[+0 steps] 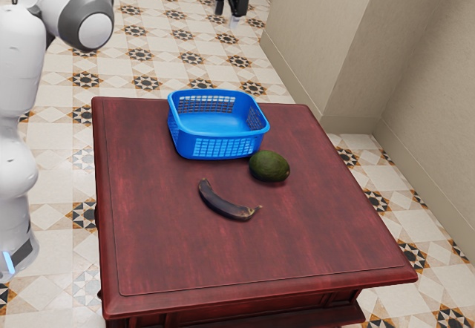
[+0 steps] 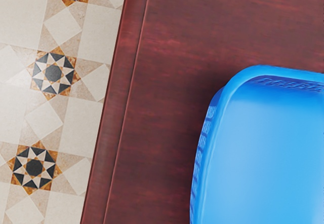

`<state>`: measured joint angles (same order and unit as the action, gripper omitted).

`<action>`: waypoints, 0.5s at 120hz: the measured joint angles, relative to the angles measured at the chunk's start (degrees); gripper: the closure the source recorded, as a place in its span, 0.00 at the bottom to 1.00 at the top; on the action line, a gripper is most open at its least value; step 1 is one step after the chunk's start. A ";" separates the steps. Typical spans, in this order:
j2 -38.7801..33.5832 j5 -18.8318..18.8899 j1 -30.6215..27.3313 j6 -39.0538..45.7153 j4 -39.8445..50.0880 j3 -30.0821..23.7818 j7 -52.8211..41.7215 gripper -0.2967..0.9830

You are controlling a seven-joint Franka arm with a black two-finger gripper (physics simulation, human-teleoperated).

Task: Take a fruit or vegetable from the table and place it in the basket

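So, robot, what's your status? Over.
Gripper open and empty, raised high. Avocado and dark banana on table, outside basket. Nothing lies over fruit or basket.

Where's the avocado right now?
In the exterior view, the avocado sits on the table, just outside the basket at its near right corner, beyond the banana.

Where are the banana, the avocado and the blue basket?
banana [image 1: 224,204]: exterior view, middle of its dark peel
avocado [image 1: 269,166]: exterior view, middle of its green skin
blue basket [image 2: 206,133]: wrist view, side wall
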<state>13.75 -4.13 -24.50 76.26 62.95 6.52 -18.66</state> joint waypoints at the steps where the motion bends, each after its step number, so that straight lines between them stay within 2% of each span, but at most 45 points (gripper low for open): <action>1: 0.01 0.00 0.09 0.01 0.00 0.00 0.05 0.23; 23: 0.37 0.43 1.37 0.57 0.03 -0.43 -1.05 0.23; 36: 0.60 -1.36 3.97 0.95 2.16 -4.21 -9.26 0.23; 60: 3.23 1.10 8.10 2.71 3.99 -6.82 -23.90 0.23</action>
<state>16.98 -3.03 -16.40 78.96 66.95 -0.30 -42.57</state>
